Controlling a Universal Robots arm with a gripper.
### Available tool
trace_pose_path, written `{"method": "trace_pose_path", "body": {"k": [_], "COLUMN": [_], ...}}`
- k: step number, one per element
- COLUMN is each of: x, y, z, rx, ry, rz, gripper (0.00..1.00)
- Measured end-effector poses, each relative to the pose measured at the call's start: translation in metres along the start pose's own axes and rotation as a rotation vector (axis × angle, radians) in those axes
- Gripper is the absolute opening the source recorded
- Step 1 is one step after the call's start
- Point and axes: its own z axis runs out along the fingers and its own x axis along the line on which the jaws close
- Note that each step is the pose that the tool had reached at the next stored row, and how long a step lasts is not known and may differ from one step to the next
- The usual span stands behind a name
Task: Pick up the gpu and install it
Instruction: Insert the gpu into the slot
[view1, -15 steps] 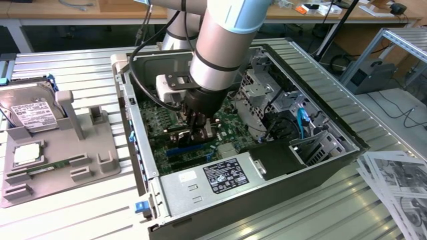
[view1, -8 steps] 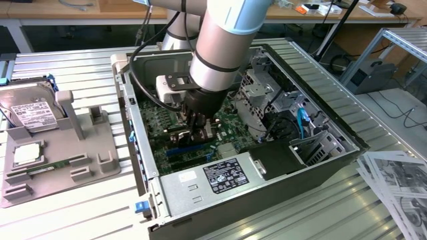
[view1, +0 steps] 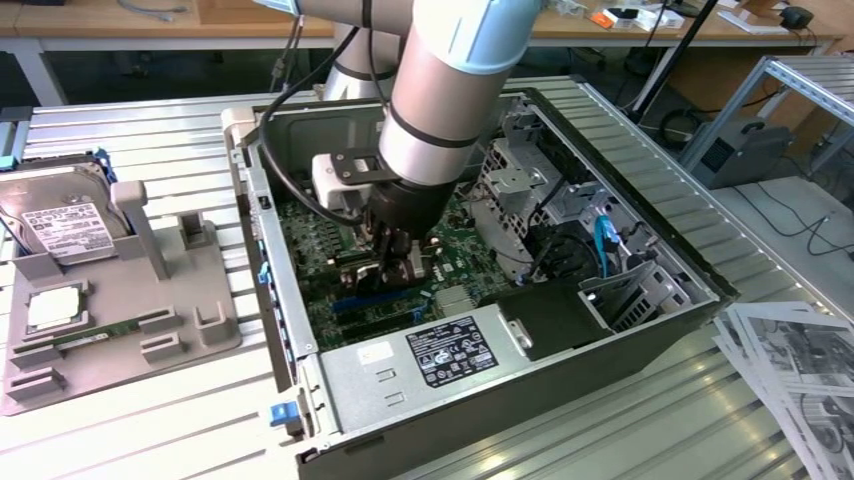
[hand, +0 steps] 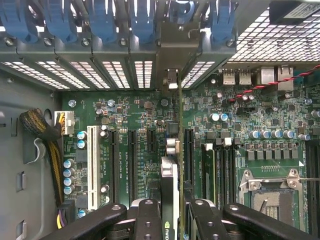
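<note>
My gripper (view1: 398, 262) is down inside the open PC case (view1: 667, 260), over the green motherboard (view1: 461, 235). In the wrist view my gripper (hand: 174, 212) is shut on the gpu (hand: 170, 175), a thin dark card seen edge-on between the black fingers (hand: 148, 220). The card stands upright over the motherboard (hand: 130, 107), in line with the long black expansion slots (hand: 189, 150). Its metal bracket (hand: 172, 52) reaches the rear slot openings under the blue clips. I cannot tell whether its lower edge sits in a slot.
A hard drive (view1: 60, 225), a CPU (view1: 54, 305) and a green memory stick (view1: 74, 342) rest on the grey fixture at the exterior view's left. The power supply (view1: 447, 352) and drive cage (view1: 514, 185) crowd the case. Papers (view1: 801, 370) lie at the right.
</note>
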Motion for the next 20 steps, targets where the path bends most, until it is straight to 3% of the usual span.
{"method": "trace_pose_path", "body": {"k": [20], "x": [0.0005], "y": [-0.0009], "z": [0.0088], "rx": [-0.0003], "ry": [0.0006], "rz": [0.0], "gripper": [0.27]}}
